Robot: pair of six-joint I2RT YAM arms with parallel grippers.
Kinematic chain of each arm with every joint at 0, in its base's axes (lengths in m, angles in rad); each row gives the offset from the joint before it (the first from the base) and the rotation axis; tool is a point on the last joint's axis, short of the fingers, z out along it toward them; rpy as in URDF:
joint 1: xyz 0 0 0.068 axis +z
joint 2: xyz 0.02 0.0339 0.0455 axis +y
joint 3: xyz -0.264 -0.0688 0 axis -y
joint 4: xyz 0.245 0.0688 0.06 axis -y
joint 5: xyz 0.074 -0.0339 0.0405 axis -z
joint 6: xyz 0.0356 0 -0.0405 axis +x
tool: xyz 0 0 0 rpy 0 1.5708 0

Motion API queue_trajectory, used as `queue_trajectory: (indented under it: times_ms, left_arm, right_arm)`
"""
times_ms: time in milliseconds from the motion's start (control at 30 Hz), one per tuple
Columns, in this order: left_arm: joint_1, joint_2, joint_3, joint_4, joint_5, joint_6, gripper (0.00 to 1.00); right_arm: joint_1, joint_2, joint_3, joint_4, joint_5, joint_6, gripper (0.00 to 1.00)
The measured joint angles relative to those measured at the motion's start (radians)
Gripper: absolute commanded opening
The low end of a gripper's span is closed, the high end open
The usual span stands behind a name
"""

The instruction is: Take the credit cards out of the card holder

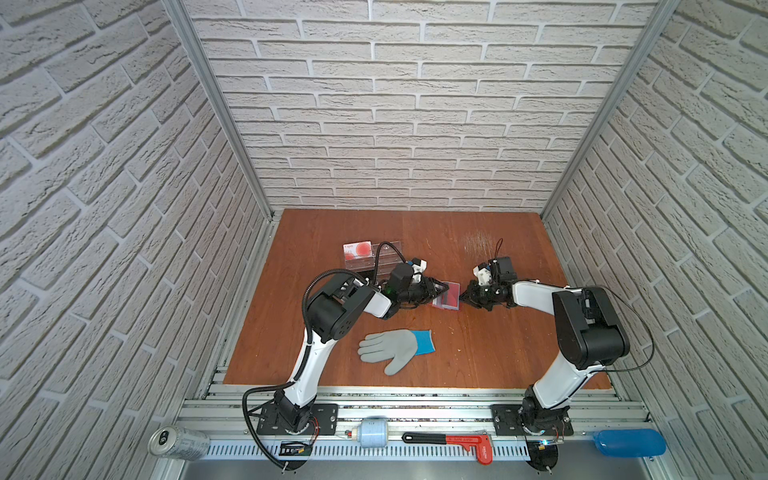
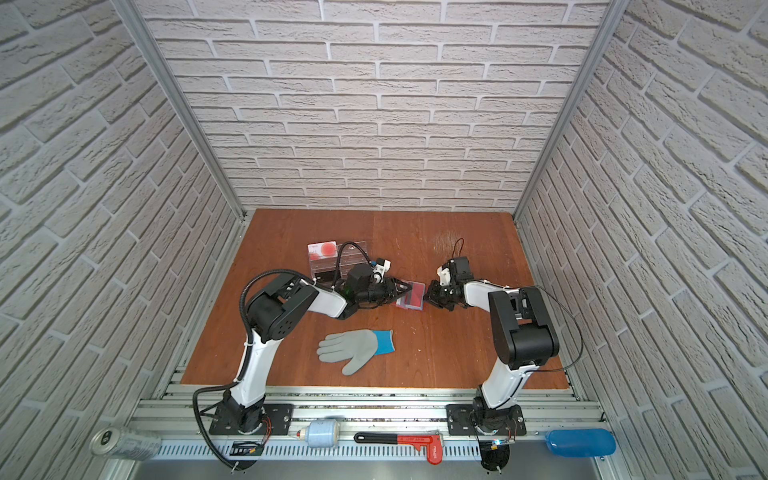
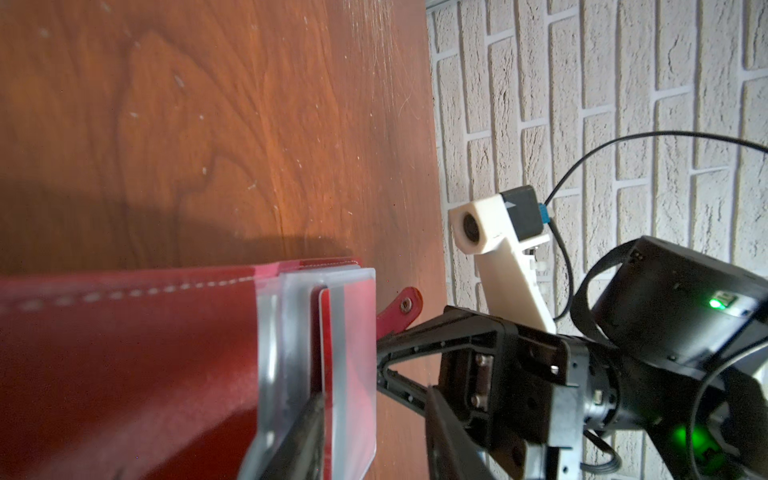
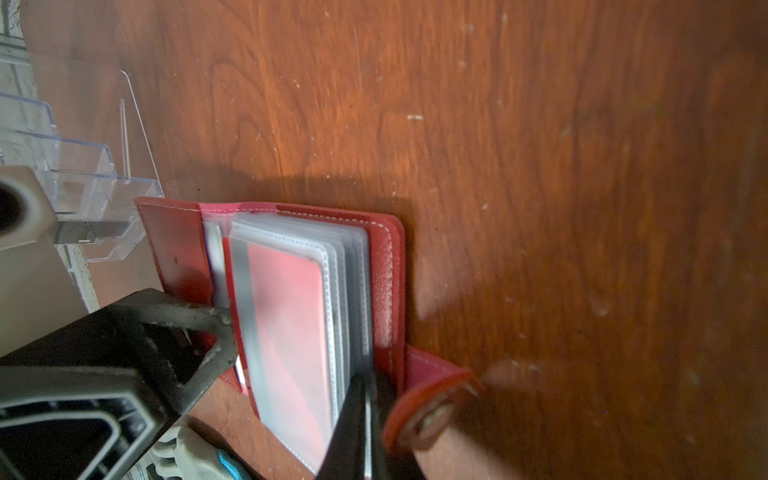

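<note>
In both top views: card holder point(image 1: 451, 304) lay open on the table point(image 1: 498, 353), between left gripper point(image 1: 441, 293) and right gripper point(image 1: 461, 298).

Left wrist: left jaws stood apart, straddling a clear sleeve point(image 3: 357, 316) with the dark red card point(image 3: 326, 340) inside.

Right wrist: right jaws were closed at the sleeve edges; whether they pinched one, I couldn't tell.

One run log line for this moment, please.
card holder open on table; left fingers open at red card; right fingers shut at sleeves
</note>
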Motion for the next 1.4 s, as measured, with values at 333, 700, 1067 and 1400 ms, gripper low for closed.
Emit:
queue_trajectory:
  times_ms: [333, 700, 1067, 1400]
  left_arm:
    - [0.0, 0.005, 0.001, 0.01, 0.004, -0.002, 0.4]
    - [0.0, 0.027, 0.013, 0.051, 0.0, -0.019, 0.4]
    - [-0.001, 0.027, 0.027, 0.025, 0.0, 0.007, 0.4]
    - [-0.002, 0.026, 0.027, 0.02, 0.0, 0.028, 0.4]
  right_arm:
    - [0.0, 0.018, 0.033, -0.04, -0.005, 0.0, 0.08]
    - [0.0, 0.028, 0.044, -0.044, -0.008, 0.0, 0.07]
    - [0.001, 0.05, 0.092, -0.11, -0.006, -0.005, 0.07]
    - [0.005, 0.084, 0.168, -0.218, 0.01, -0.031, 0.07]
